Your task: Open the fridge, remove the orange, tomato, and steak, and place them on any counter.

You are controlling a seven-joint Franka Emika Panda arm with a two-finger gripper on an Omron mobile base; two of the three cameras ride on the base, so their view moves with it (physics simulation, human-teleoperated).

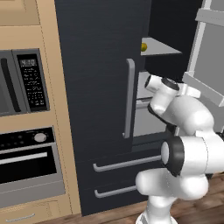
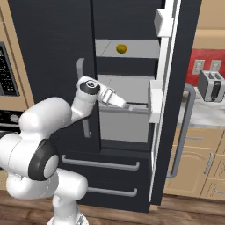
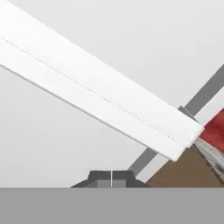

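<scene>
1. In front of the fridge opening is the gripper [image 2: 127, 107], which points at the inside of the open right door; its fingertips [image 3: 111, 178] are pressed together, clenched on nothing.
2. Above it, the orange [image 2: 121, 48] sits on an upper shelf, well apart from the hand.
3. The right door [image 2: 169, 110] stands swung open; the left door is closed.
4. Beyond the open door, a toaster [image 2: 210, 85] stands on the counter [image 2: 202, 115].
</scene>
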